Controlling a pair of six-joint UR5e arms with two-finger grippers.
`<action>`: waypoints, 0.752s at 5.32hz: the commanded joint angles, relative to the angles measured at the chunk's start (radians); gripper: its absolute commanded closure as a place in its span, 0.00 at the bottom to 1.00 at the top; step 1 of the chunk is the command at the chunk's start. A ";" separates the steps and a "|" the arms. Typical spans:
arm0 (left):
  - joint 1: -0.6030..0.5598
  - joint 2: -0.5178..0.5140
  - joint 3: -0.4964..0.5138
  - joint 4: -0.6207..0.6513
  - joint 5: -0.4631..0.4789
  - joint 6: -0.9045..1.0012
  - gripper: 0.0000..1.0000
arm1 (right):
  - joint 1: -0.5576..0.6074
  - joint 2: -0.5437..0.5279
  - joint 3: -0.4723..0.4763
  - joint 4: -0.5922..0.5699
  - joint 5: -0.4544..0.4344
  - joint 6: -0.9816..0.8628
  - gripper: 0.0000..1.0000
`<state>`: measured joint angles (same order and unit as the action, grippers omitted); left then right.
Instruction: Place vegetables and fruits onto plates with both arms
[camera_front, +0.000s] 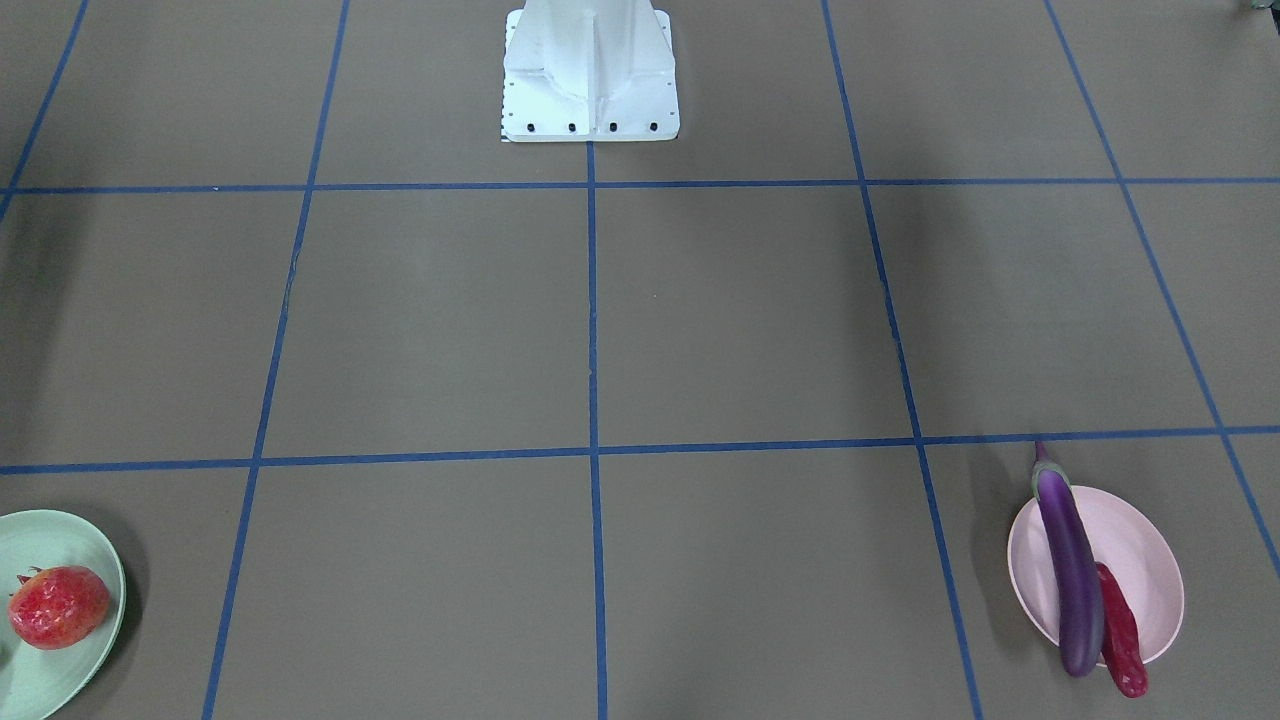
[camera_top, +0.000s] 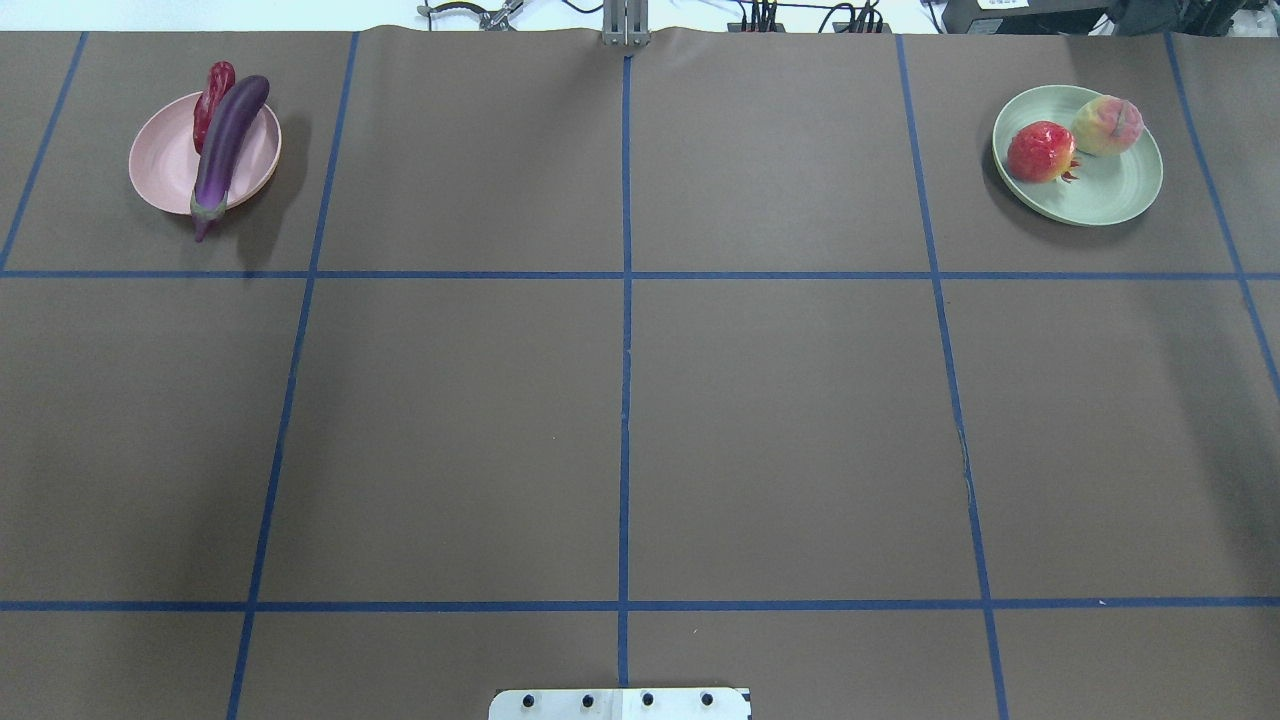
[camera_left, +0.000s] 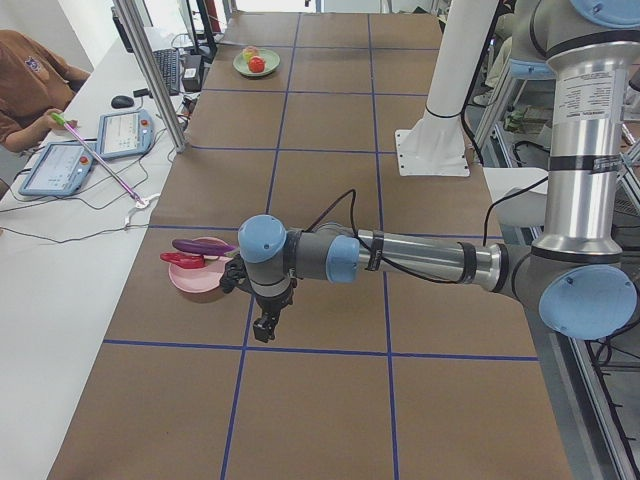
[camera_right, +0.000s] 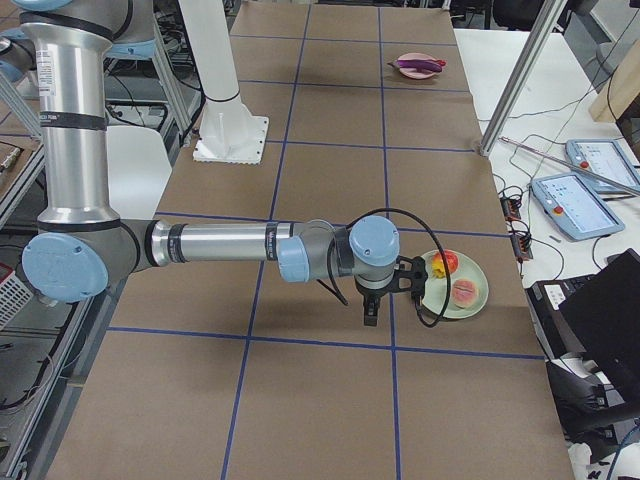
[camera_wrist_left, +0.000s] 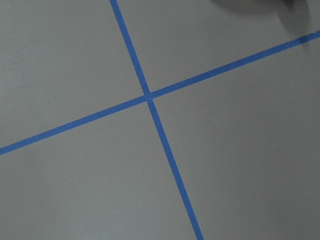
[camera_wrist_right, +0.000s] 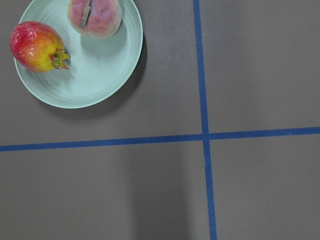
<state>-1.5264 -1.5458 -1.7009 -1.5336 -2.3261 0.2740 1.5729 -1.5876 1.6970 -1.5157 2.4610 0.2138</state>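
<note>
Blue tape lines (camera_top: 625, 400) cross the brown bench (camera_top: 800, 450). My left pincer (camera_left: 265, 328) hangs over the bench and points down. My right pincer (camera_right: 368, 312) does the same. Both look small in the side pictures, so I cannot tell if their fingers are apart or together.

My left pincer is just beside the pink plate (camera_top: 160, 170). My right pincer is just beside the green plate (camera_top: 1110, 190). Both plates sit far out from the white base block (camera_front: 590, 70), the pink one off to its left and the green one off to its right.

The purple eggplant (camera_top: 228, 135) lies across the pink plate. Its cap end pokes over the rim on the side nearer the block. The red chili (camera_top: 210, 100) lies right against it, and one end pokes over the far rim.

On the green plate sit the bumpy red fruit (camera_top: 1040, 151) and the peach (camera_top: 1107, 125), close together. The peach is the one farther from the block.
</note>
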 joint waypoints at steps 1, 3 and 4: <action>-0.003 0.000 0.000 0.012 0.001 0.001 0.00 | -0.020 0.001 0.148 -0.239 -0.065 -0.051 0.00; -0.012 0.000 0.003 0.013 0.001 0.001 0.00 | 0.035 -0.021 0.095 -0.314 -0.051 -0.310 0.00; -0.012 0.000 0.007 0.013 0.001 0.001 0.00 | 0.035 -0.025 0.084 -0.314 -0.054 -0.310 0.00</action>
<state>-1.5378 -1.5462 -1.6974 -1.5204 -2.3255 0.2746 1.6025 -1.6066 1.7942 -1.8257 2.4072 -0.0776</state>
